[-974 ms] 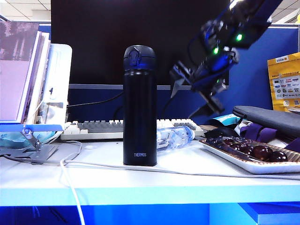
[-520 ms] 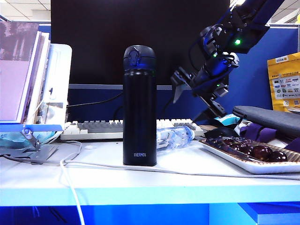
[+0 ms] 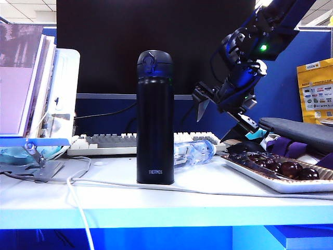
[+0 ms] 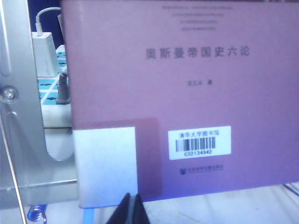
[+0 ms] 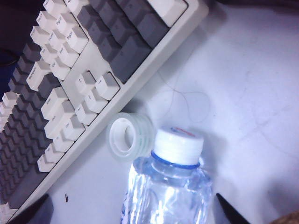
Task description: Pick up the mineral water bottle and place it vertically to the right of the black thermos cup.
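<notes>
Lying on its side behind the black thermos cup [image 3: 155,117], the mineral water bottle [image 3: 193,152] is being straddled, ungripped, by the wide-open right gripper [image 3: 221,117]; the left gripper [image 4: 131,210] is shut on nothing in front of a book [image 4: 187,93].

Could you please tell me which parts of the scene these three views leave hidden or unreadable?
- Mineral water bottle: in the exterior view the black thermos cup hides its lower body; in the right wrist view the picture edge cuts it off.
- Left gripper: only two dark fingertips, close together, show in the left wrist view; a purple book blocks everything beyond.
- Right gripper: open above the bottle, only its fingertips show in its wrist view.
</notes>
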